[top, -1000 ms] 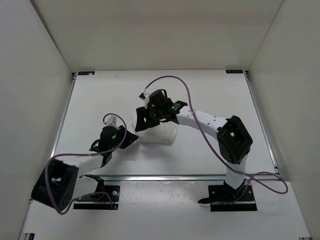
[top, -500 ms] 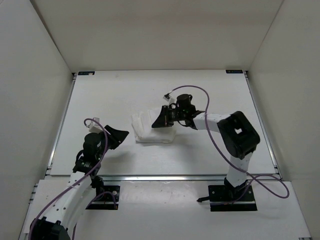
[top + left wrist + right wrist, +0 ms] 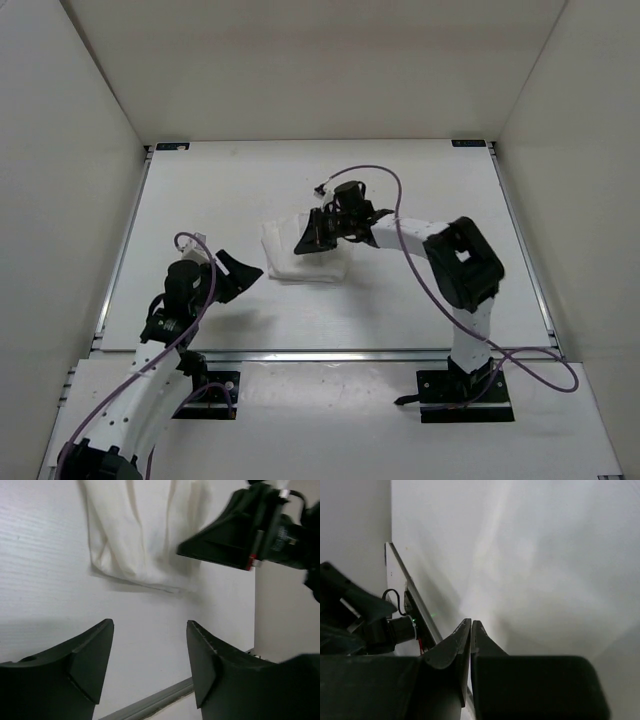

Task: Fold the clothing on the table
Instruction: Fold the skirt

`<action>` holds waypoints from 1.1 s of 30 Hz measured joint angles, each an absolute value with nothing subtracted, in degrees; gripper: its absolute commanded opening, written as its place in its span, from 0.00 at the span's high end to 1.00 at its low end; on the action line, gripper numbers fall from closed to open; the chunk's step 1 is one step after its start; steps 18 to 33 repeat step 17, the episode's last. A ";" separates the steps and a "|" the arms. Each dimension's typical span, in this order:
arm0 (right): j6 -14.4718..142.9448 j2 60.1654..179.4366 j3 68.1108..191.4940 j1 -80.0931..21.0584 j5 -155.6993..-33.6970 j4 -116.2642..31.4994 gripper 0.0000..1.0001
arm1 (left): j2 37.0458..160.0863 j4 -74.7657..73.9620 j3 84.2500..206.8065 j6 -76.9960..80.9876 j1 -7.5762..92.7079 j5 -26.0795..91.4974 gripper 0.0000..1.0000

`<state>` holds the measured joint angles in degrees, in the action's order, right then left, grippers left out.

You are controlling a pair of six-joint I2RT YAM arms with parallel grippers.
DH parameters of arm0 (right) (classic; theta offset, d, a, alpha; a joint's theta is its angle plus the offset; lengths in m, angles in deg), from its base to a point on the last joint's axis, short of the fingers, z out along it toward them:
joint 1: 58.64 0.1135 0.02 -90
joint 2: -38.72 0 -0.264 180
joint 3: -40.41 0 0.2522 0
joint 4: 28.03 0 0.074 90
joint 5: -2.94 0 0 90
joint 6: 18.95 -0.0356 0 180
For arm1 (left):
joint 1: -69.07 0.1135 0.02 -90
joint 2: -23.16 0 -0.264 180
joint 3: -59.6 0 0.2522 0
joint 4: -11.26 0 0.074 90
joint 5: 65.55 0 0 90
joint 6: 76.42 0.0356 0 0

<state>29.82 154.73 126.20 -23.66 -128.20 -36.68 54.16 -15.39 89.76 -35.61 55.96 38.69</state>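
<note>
The clothing (image 3: 288, 264) lay folded mid-table (image 3: 200, 200), and I had my right fingers (image 3: 451, 650) shut over its middle, my left fingers (image 3: 95, 655) open and empty, near its left corner.

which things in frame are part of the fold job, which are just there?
Job:
- clothing
- table
- left tool, open, short of the clothing
- right tool, shut, over the clothing

Just there:
- purple cables
- metal rail
- corner brackets
</note>
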 measured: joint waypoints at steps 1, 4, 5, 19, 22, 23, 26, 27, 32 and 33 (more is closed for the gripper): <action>30.85 151.95 125.96 -23.92 -127.83 -38.26 0.89 | 55.41 -16.44 91.51 -34.67 56.31 39.58 0.20; 34.17 139.05 124.60 -24.76 -125.58 -43.57 0.81 | 60.04 -19.17 97.89 -30.52 56.88 42.01 0.01; 35.63 133.81 123.95 -25.19 -123.94 -45.23 0.78 | 62.08 -20.33 100.54 -28.95 56.86 42.73 0.01; 47.43 110.12 109.04 -35.01 -112.25 -60.42 0.74 | 69.66 -33.53 109.87 -14.65 52.64 43.45 0.01; 47.43 110.12 109.04 -35.01 -112.25 -60.42 0.74 | 69.66 -33.53 109.87 -14.65 52.64 43.45 0.01; 47.43 110.12 109.04 -35.01 -112.25 -60.42 0.74 | 69.66 -33.53 109.87 -14.65 52.64 43.45 0.01; 47.43 110.12 109.04 -35.01 -112.25 -60.42 0.74 | 69.66 -33.53 109.87 -14.65 52.64 43.45 0.01; 47.43 110.12 109.04 -35.01 -112.25 -60.42 0.74 | 69.66 -33.53 109.87 -14.65 52.64 43.45 0.01; 47.43 110.12 109.04 -35.01 -112.25 -60.42 0.74 | 69.66 -33.53 109.87 -14.65 52.64 43.45 0.01; 47.43 110.12 109.04 -35.01 -112.25 -60.42 0.74 | 69.66 -33.53 109.87 -14.65 52.64 43.45 0.01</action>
